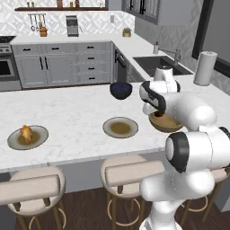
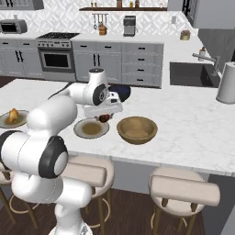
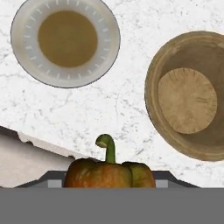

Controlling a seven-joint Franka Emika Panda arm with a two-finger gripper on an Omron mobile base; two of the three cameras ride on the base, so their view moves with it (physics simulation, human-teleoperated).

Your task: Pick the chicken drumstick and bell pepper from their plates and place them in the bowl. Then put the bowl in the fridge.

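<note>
My gripper point(image 2: 105, 114) hangs above the counter between the empty plate point(image 2: 81, 132) and the wooden bowl point(image 2: 137, 130), shut on the red bell pepper point(image 2: 104, 118). In the hand view the bell pepper point(image 3: 109, 173) sits at the bottom with its green stem up, the empty plate point(image 3: 26, 26) at upper left and the empty bowl point(image 3: 192, 96) to the right. The chicken drumstick point(image 1: 26, 132) lies on the other plate point(image 1: 42, 133) at the counter's left end. From the left base, the arm hides part of the bowl point(image 1: 167, 123). The fridge is out of view.
A dark blue bowl point(image 1: 121, 90) stands on the counter behind the gripper. A paper towel roll point(image 1: 203, 67) and the sink point(image 1: 159, 65) are at the right. Stools point(image 1: 31, 184) line the counter's near edge.
</note>
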